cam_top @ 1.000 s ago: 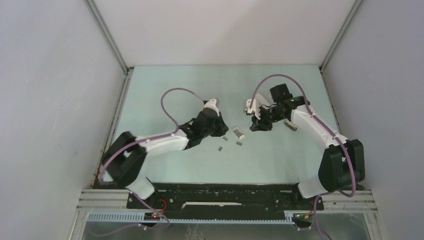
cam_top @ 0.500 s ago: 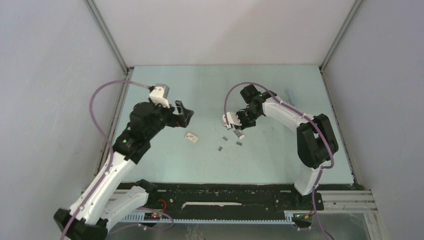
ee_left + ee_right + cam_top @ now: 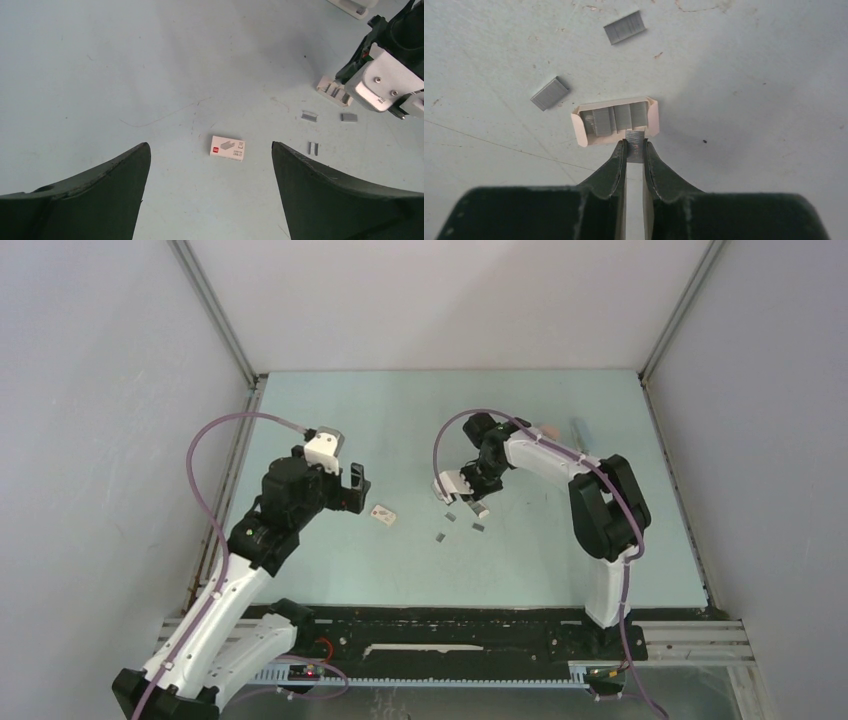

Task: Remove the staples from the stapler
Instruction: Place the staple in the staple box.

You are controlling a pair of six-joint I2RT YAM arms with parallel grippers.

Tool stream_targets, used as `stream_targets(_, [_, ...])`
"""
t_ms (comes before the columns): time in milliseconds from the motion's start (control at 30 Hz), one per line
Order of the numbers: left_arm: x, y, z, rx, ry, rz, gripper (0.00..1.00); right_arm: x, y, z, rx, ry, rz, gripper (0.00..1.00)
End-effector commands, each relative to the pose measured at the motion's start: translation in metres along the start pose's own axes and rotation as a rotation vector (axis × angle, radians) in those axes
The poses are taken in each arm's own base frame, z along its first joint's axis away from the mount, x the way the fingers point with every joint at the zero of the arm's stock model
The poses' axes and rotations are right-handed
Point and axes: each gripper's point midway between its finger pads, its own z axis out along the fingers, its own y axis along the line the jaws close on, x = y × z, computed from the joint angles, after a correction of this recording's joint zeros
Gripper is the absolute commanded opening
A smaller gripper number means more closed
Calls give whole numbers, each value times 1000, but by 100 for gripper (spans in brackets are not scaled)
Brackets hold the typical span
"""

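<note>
The staples lie as short grey strips: loose ones (image 3: 450,517) (image 3: 440,536) (image 3: 478,527) on the table, more inside a small open cream tray (image 3: 581,131). My right gripper (image 3: 635,143) is shut on one staple strip (image 3: 635,149) at the tray's near edge; from above it (image 3: 470,495) hovers over the tray. Two loose strips (image 3: 624,27) (image 3: 549,93) lie beyond the tray. My left gripper (image 3: 209,145) is open and empty, raised above a white box with a red mark (image 3: 227,149). A small blue-grey stapler (image 3: 580,428) lies at the back right.
The white box (image 3: 382,514) lies left of the loose strips. A pale object (image 3: 545,428) rests beside the right arm's forearm. Metal frame posts and grey walls bound the mat left, right and behind. The right arm's wrist (image 3: 385,85) shows at the left wrist view's right edge.
My left gripper opened, pulled back left and rose, leaving the white box on the mat. My right arm came down over the tray.
</note>
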Motion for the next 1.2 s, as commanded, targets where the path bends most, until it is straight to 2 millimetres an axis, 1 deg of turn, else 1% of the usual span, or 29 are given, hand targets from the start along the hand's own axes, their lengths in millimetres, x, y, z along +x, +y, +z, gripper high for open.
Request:
stream_targets(0, [-5,8,-4,-29,-33,34,96,-2,3,-1,-38,19,-48,15])
stream_targets(400, [-6,6,-5,-16,-36,33,96,-3,7,11,-76,38,-73,15])
stream_targets(1167, [-3,5,-3,-11,-25,32,97,3,-4,19,-63,71,-83,15])
